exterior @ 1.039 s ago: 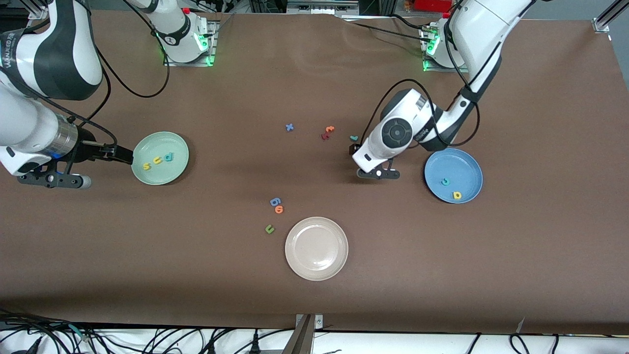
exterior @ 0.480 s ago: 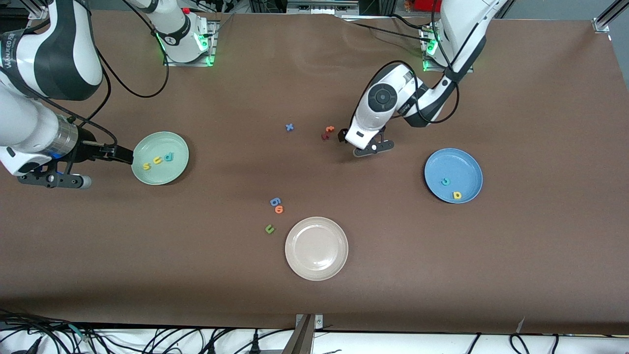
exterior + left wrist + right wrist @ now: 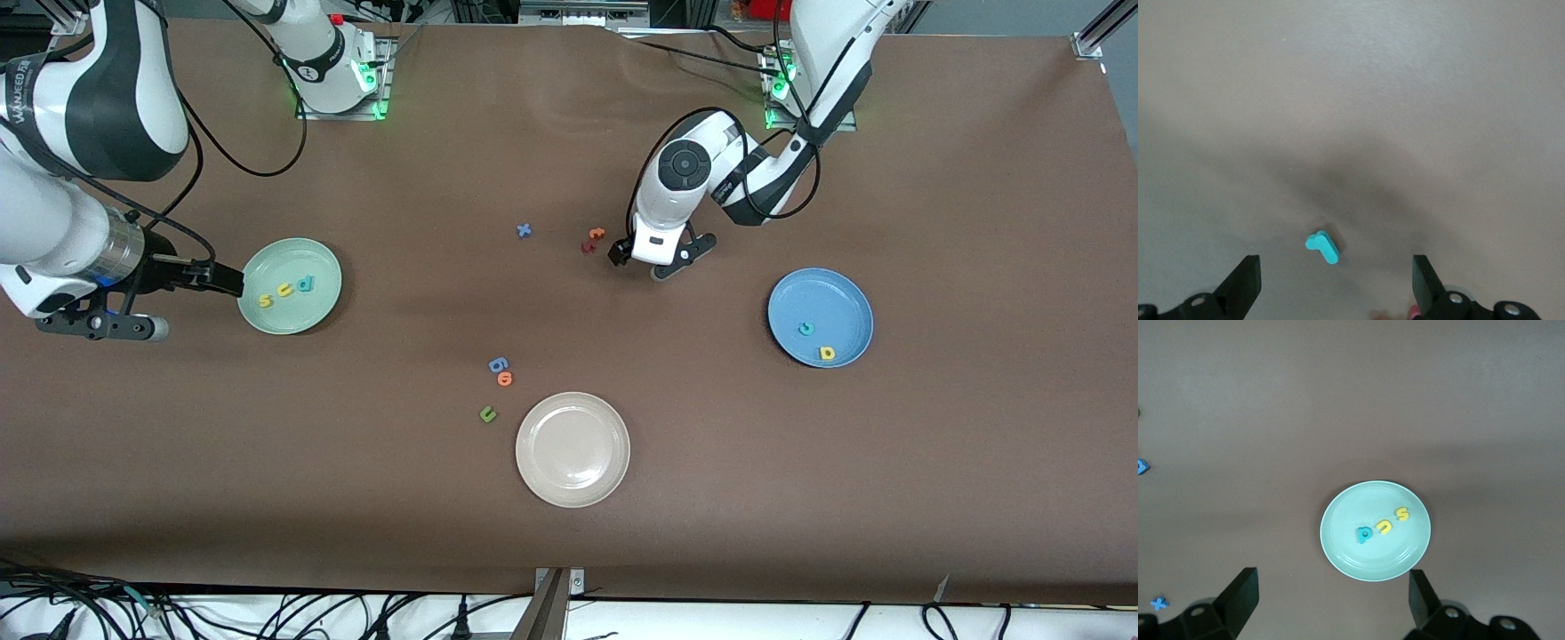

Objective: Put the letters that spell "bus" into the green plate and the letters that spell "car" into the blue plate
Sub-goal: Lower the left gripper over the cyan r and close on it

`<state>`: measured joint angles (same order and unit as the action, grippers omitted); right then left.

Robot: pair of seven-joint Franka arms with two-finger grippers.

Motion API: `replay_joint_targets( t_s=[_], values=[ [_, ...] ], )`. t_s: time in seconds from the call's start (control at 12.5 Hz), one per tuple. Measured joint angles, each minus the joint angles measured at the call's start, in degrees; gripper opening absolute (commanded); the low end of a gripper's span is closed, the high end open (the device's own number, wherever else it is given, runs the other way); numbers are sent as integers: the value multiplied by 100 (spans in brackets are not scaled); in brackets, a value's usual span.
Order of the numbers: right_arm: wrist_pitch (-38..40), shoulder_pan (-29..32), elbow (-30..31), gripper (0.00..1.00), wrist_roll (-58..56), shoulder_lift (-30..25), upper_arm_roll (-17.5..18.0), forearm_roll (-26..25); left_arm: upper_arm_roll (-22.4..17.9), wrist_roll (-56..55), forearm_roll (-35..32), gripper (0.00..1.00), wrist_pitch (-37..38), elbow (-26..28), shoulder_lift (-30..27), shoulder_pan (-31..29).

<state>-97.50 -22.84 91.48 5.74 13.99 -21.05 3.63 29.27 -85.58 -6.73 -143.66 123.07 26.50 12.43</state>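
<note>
Left wrist view: left gripper [image 3: 1331, 283], fingers [image 3: 1245, 280] spread wide, nothing between them. The teal "r" [image 3: 1323, 246] lies flat on the brown table [image 3: 1351, 100], just ahead of the gap between the fingertips, slightly toward the finger at the view's 9 o'clock side; no contact.

Front view: left gripper [image 3: 642, 258] hangs low over the table centre, its body hiding the "r". Orange and dark red letters [image 3: 592, 239] sit just beside it at 9 o'clock; blue "x" [image 3: 524, 230] lies past them, same direction. Blue plate [image 3: 845, 302] lies at 4 o'clock, well apart, holding the teal "c" [image 3: 805, 329] and yellow "a" [image 3: 827, 353].

Right gripper [image 3: 218, 278] waits, jaws apart and empty, at the 9 o'clock rim of the green plate [image 3: 293, 258]. Inside the plate: yellow "s" [image 3: 265, 300], yellow "u" [image 3: 284, 290], teal "d" [image 3: 305, 284] in a row. Right wrist view shows the same three on the plate [image 3: 1338, 540].

Cream-white plate [image 3: 573, 449] lies nearest the front camera; olive-green "u" [image 3: 487, 413] at its 10 o'clock, blue and orange round letters [image 3: 500, 371] just above that.
</note>
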Motion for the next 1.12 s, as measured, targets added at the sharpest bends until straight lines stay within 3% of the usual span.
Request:
replay_joint_targets(
  t_s=[0.16, 0.56, 0.8, 1.12],
  values=[
    [0, 0, 0, 99, 0, 0, 0, 0, -3, -702, -121, 100, -300, 43, 42, 28],
    [-3, 1, 0, 99, 0, 0, -2, 0, -3, -2692, -1722, 95, -571, 124, 373, 114],
    [-3, 1, 0, 99, 0, 0, -1, 0, -12, -2874, -1783, 86, -630, 124, 518, 116],
    [-8, 1, 0, 99, 0, 0, -1, 0, -22, -2894, -1783, 82, -678, 123, 548, 105]
  ],
)
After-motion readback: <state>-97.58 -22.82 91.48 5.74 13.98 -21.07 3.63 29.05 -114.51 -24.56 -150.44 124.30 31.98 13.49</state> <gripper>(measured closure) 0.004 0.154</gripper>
